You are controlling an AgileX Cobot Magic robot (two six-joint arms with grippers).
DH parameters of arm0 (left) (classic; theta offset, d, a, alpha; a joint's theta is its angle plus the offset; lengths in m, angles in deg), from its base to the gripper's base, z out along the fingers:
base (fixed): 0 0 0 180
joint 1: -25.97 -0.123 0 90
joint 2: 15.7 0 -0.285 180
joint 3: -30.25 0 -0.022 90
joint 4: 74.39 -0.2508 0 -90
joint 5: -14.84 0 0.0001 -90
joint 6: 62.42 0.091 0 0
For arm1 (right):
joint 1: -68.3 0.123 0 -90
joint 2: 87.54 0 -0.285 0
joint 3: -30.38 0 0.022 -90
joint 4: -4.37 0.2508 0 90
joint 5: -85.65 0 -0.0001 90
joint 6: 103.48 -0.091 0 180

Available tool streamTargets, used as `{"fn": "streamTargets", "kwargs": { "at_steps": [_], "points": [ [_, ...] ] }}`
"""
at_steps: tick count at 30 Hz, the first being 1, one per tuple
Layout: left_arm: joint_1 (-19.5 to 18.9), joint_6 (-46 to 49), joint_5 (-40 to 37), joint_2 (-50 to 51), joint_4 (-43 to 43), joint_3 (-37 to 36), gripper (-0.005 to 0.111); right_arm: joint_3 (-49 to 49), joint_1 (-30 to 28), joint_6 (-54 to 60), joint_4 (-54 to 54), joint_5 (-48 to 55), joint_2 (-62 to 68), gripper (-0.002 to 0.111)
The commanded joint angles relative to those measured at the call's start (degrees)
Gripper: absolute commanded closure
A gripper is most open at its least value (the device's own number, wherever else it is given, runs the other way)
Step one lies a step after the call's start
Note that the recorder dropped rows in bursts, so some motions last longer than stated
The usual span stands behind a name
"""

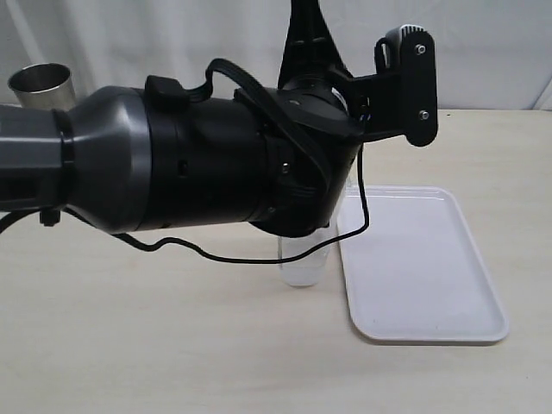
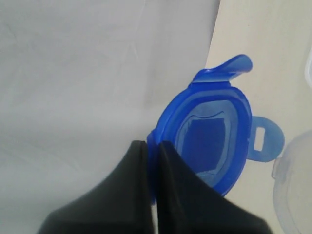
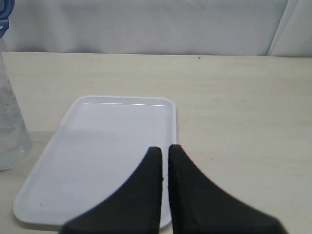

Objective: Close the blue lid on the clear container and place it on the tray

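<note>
In the left wrist view my left gripper (image 2: 152, 145) is shut on the rim of the blue lid (image 2: 209, 136), held off the table with its hollow side facing the camera. The clear container's rim (image 2: 295, 185) shows just beside the lid, not joined to it. In the exterior view my left arm hides that gripper and the lid. Only the lower part of the clear container (image 1: 304, 263) shows, standing on the table just left of the white tray (image 1: 423, 267). My right gripper (image 3: 165, 147) is shut on nothing, well above the table near the tray's (image 3: 112, 146) near end. The container (image 3: 9, 131) stands to its side, with a bit of the blue lid (image 3: 4, 14) above it.
A grey steel cup (image 1: 41, 84) stands at the back left of the beige table. A white curtain closes off the back. My left arm (image 1: 172, 164) and its cable span the middle of the exterior view above the container.
</note>
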Motion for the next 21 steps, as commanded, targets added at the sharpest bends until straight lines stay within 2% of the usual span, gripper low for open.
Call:
{"fn": "streamTargets", "kwargs": {
  "at_steps": [1,5,17,21],
  "points": [
    [1.23,-0.77,-0.74,-0.53,-1.11,-0.43,0.107,0.13,-0.06,0.01,0.05,-0.67,-0.28,0.104],
    [2.08,-5.50,-0.73,-0.53,-5.92,-2.15,0.107,0.13,-0.06,0.01,0.05,-0.67,-0.28,0.104],
    [2.18,-8.13,-1.11,-0.53,-7.52,-3.49,0.107,0.13,-0.06,0.01,0.05,-0.67,-0.28,0.104],
    [2.18,-8.39,-3.58,-0.58,-9.13,-3.49,0.107,0.13,-0.06,0.01,0.05,-0.67,-0.28,0.104]
  ]
}}
